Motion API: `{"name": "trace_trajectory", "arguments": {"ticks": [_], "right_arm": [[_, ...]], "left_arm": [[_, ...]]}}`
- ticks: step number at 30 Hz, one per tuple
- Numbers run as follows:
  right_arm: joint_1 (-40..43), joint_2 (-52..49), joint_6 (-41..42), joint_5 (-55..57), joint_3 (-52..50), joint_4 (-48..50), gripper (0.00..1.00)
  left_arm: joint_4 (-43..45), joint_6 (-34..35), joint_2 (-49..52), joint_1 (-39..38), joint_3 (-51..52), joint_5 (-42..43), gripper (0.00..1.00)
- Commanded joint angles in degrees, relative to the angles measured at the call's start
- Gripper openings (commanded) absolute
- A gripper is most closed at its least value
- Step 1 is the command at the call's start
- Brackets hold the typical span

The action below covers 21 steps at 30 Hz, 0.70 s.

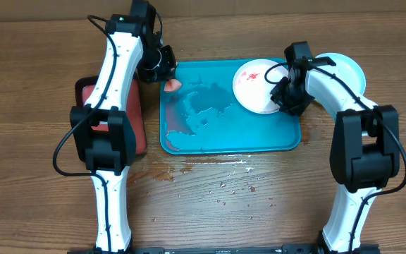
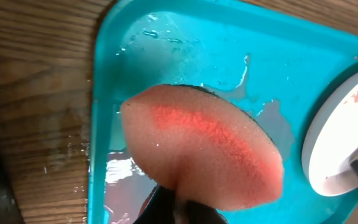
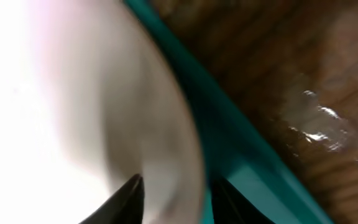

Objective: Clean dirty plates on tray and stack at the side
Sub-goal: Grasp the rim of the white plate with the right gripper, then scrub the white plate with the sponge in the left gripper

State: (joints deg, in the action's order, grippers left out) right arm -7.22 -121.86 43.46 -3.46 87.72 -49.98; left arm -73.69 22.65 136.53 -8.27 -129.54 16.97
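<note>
The turquoise tray [image 1: 210, 137] lies mid-table, wet inside; it also shows in the left wrist view [image 2: 291, 74]. A white plate [image 1: 254, 86] with red smears sits at the tray's far right, and its edge shows in the left wrist view [image 2: 337, 143]. My right gripper [image 1: 285, 99] straddles its rim [image 3: 166, 155], one finger inside and one outside [image 3: 178, 198], closing on it. A pale mint-blue plate [image 1: 349, 69] lies off the tray to the right, partly behind the right arm. My left gripper [image 1: 166, 76] is shut on a pink sponge [image 2: 204, 143] over the tray's far left. The yellow-green plate is out of view.
A black-rimmed red tray [image 1: 84, 90] lies left of the turquoise tray, under the left arm. Water and red drops [image 1: 210, 171] are spattered on the wood in front of the tray.
</note>
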Motion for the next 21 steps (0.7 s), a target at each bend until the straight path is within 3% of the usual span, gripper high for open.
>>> {"name": "trace_trajectory", "arguments": {"ticks": [1, 3, 4, 14, 16, 17, 18, 21], "right_arm": [[-0.2, 1.2, -5.8, -7.0, -2.3, 3.1, 0.18], [-0.5, 1.2, -9.7, -9.7, -2.3, 4.0, 0.06], [-0.8, 1.2, -11.4, -9.9, -2.3, 4.1, 0.04], [-2.7, 1.2, -32.0, -8.6, -2.3, 1.9, 0.04], [-2.7, 1.2, -32.0, -8.6, -2.3, 2.1, 0.13], [-2.7, 1.2, -32.0, -8.5, -2.3, 2.3, 0.24], [-2.7, 1.2, -31.9, -8.1, -2.3, 2.5, 0.43], [-2.7, 1.2, -31.3, -6.2, -2.3, 3.7, 0.61]], "left_arm": [[0.3, -5.0, -2.1, -2.0, -0.3, 0.9, 0.04], [0.3, -6.9, -2.1, -3.5, -0.3, 0.9, 0.04], [0.4, -7.6, -2.1, -4.1, -0.3, 0.9, 0.04], [1.8, -9.4, -1.9, -10.8, -0.3, 0.5, 0.04], [1.9, -9.4, -1.9, -11.7, -0.3, 0.5, 0.04], [1.9, -9.4, -1.9, -12.1, -0.3, 0.5, 0.04], [1.9, -9.2, -1.9, -12.3, -0.3, 0.5, 0.04], [2.6, -6.5, -1.8, -12.9, -0.2, 0.5, 0.04]]}}
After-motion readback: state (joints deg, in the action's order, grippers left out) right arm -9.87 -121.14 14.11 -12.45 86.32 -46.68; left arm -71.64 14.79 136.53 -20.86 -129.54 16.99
